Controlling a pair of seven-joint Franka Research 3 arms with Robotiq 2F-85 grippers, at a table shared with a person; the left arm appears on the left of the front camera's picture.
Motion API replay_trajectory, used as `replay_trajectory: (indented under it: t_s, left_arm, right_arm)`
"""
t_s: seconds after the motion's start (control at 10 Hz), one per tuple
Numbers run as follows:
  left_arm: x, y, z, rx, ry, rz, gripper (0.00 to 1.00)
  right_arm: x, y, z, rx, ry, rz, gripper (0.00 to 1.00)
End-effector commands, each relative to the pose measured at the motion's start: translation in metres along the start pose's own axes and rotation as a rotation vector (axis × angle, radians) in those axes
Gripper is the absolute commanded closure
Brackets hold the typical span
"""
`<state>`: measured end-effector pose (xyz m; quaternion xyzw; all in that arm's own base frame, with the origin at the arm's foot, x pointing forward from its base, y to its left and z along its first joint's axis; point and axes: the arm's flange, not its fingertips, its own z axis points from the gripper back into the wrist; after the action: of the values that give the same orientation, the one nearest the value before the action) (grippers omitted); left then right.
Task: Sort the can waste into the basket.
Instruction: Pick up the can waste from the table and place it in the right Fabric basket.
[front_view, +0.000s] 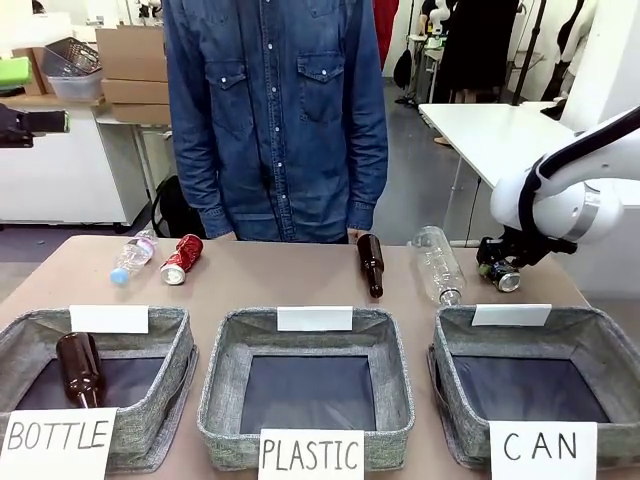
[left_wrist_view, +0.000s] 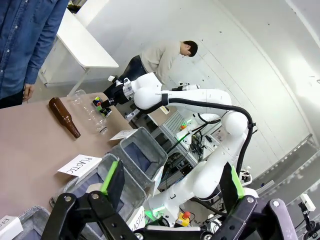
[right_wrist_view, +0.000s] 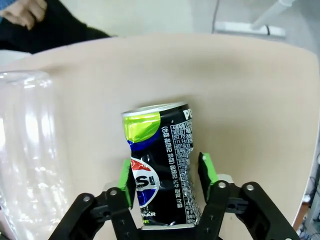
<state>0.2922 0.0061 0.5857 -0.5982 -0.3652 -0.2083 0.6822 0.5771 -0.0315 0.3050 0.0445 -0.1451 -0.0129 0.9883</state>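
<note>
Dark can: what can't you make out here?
Right wrist view: unclear whether the pads of the right pincer press the dark can or just flank it; pincer body hides its base.
Front view: the pincer covers part of that can.
Front view: the frame edge cuts off the CAN basket's right side.

Rt-most can (right_wrist_view: 160, 150) in R end effector (right_wrist_view: 166, 177), behind CAN basket (front_view: 600, 330), just rt of plastic bottle (front_view: 437, 262)

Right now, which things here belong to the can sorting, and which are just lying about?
For the job: dark can, red can, CAN basket.

Lying about: loose brown bottle, second brown bottle in the BOTTLE basket, big clear bottle, small clear bottle, PLASTIC basket.
</note>
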Motion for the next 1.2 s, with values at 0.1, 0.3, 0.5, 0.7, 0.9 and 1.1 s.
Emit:
replay_trajectory:
  t_s: [0.1,0.3,0.5,0.7,0.9,1.1]
  left_arm:
    - [0.003,0.0,-0.003,-0.018,-0.017,-0.023,0.0]
    - [0.003,0.0,-0.003,-0.018,-0.017,-0.023,0.0]
    - [0.003,0.0,-0.003,-0.018,-0.017,-0.023,0.0]
    - [0.003,0.0,-0.003,-0.018,-0.017,-0.023,0.0]
    - [0.003,0.0,-0.003,-0.018,-0.017,-0.023,0.0]
    - [0.003,0.0,-0.003,-0.018,-0.017,-0.023,0.0]
  right_arm:
    - [0.004,0.002,0.0,-0.015,0.008,0.004,1.0]
    - [0.003,0.002,0.003,-0.01,0.003,0.004,1.0]
    - [0.002,-0.001,0.006,-0.023,-0.011,0.005,1.0]
    - [-0.001,-0.006,0.036,-0.026,-0.05,0.008,1.0]
    - [-0.016,-0.017,0.115,0.026,-0.085,0.006,1.0]
    - [-0.051,-0.017,0.198,0.002,-0.045,-0.08,1.0]
